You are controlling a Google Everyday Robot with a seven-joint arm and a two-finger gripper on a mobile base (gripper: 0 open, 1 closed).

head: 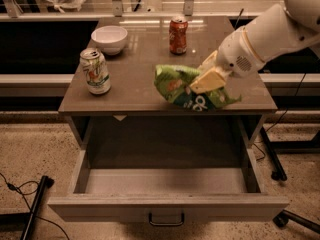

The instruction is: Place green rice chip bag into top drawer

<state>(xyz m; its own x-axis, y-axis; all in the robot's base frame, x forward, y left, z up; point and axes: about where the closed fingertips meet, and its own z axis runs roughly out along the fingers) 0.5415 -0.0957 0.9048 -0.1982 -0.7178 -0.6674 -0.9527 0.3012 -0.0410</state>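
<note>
The green rice chip bag is a crinkly light-green foil bag, lifted at the front right of the tabletop, near its front edge. My gripper is shut on the bag's middle, with a cream finger lying across it. The white arm reaches in from the upper right. The top drawer is pulled wide open below the table's front edge. It has a flat front panel with a small dark handle. Its inside looks empty.
A green-and-white soda can stands at the table's left. A white bowl sits at the back left and a red can at the back middle. A black stand and cable lie on the floor at left, a wheeled base at right.
</note>
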